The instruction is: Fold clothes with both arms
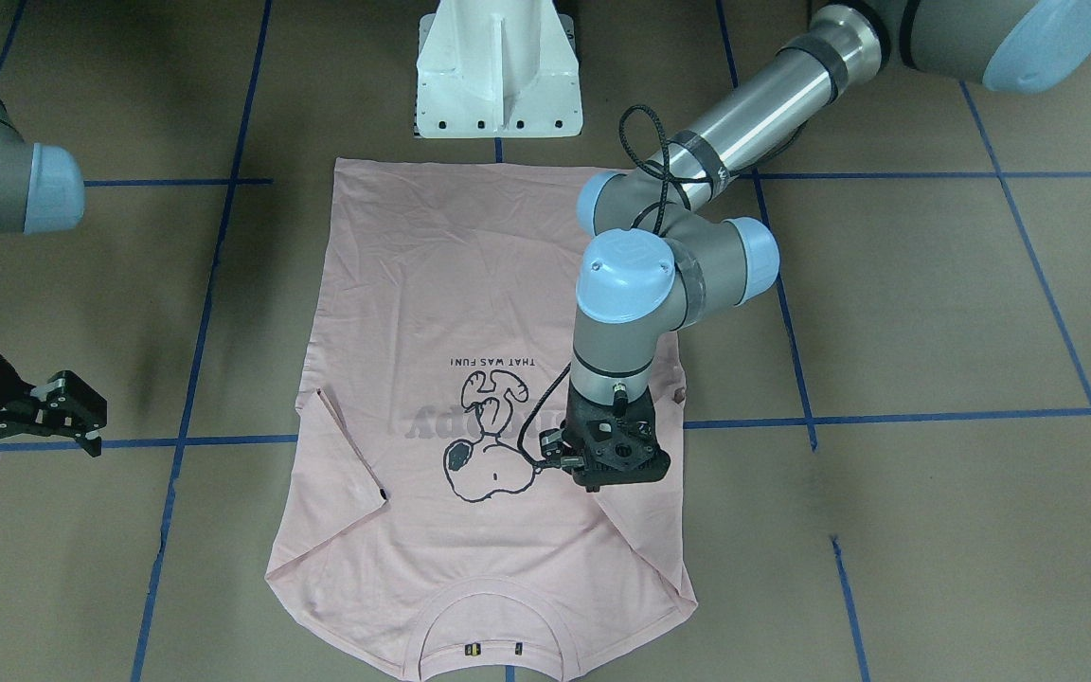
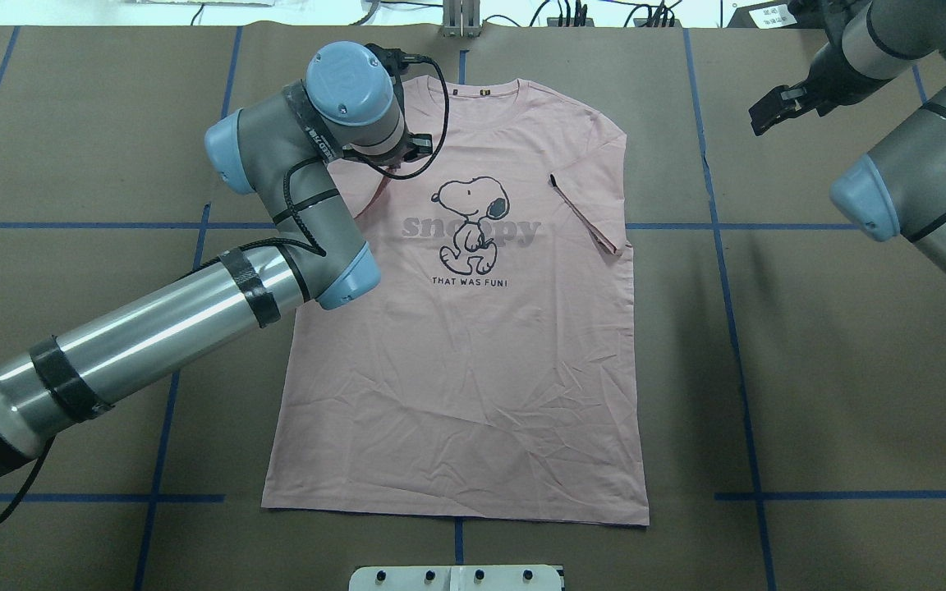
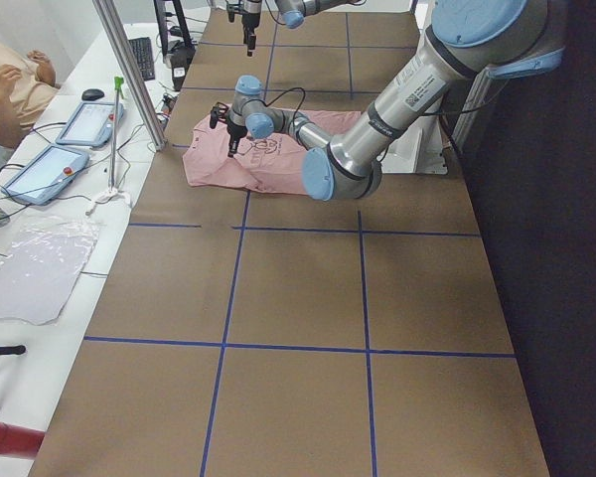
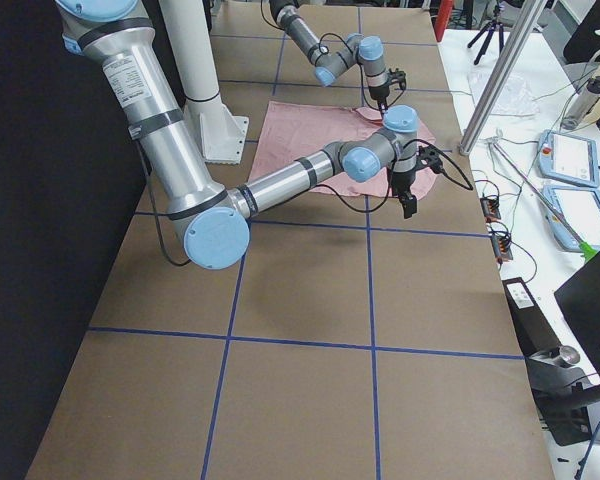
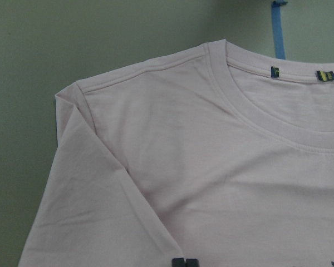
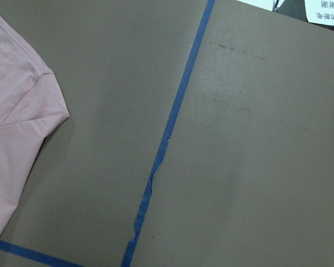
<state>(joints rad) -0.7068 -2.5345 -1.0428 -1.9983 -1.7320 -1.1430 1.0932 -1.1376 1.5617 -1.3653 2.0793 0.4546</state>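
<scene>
Left gripper (image 1: pixel 614 464) hangs over the folded-in sleeve (image 1: pixel 645 521) of the pink T-shirt (image 1: pixel 470 284), flat and print-up on the table (image 1: pixel 934 313); it is shut. Right gripper (image 1: pixel 67 412) waits aside, spread wide. Pinching only one layer may drag the shirt crooked
</scene>
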